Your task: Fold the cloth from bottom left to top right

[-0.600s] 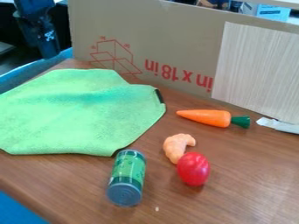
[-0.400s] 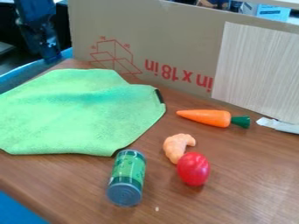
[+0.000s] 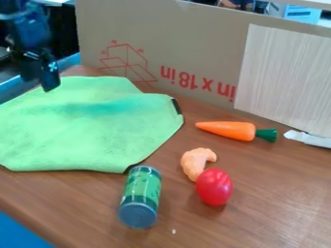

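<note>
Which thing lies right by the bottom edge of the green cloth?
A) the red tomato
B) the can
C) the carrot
B: the can has its top end right by the bottom edge of the cloth, while the carrot lies off to the right.

The cloth (image 3: 84,138) is lime green, the carrot (image 3: 227,130) orange, the table (image 3: 271,193) wood-grained brown

Cloth (image 3: 84,135) cut off by left edge; arm (image 3: 31,26) by top.
</note>
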